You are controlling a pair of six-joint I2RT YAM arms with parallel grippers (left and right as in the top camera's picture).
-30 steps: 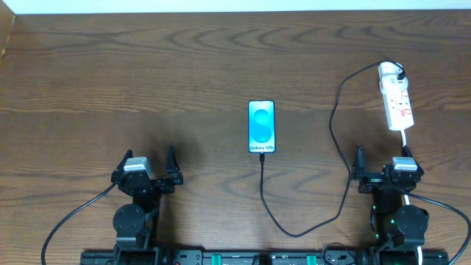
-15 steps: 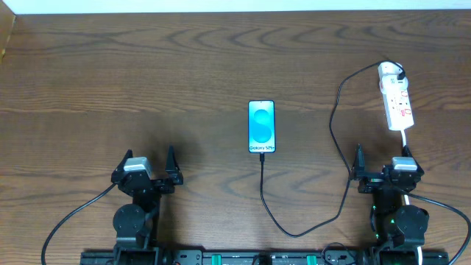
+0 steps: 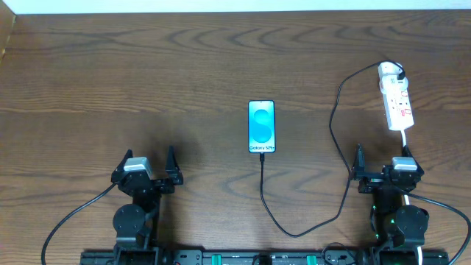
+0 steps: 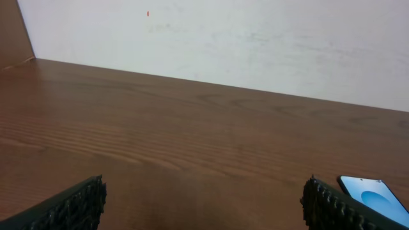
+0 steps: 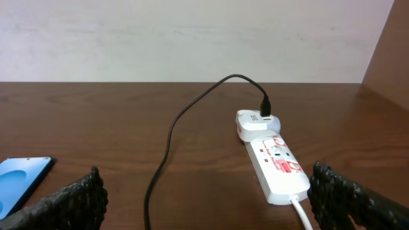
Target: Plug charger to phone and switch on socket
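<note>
The phone (image 3: pixel 262 126) lies screen-up at the table's middle, its blue screen lit; its corner shows in both wrist views (image 4: pixel 373 195) (image 5: pixel 19 182). The black charger cable (image 3: pixel 337 132) runs from the phone's near end in a loop to a white adapter on the far end of the socket (image 3: pixel 396 96), a white power strip (image 5: pixel 276 163) at the right. My left gripper (image 3: pixel 144 168) stands open near the front left, far from the phone. Just in front of the strip my right gripper (image 3: pixel 382 166) is open, nothing between its fingers (image 5: pixel 70 204).
The strip's white cord (image 5: pixel 302 214) trails toward my right arm's base. A pale wall borders the table's far edge (image 4: pixel 223 45). A brown side panel (image 5: pixel 386 45) rises at the right.
</note>
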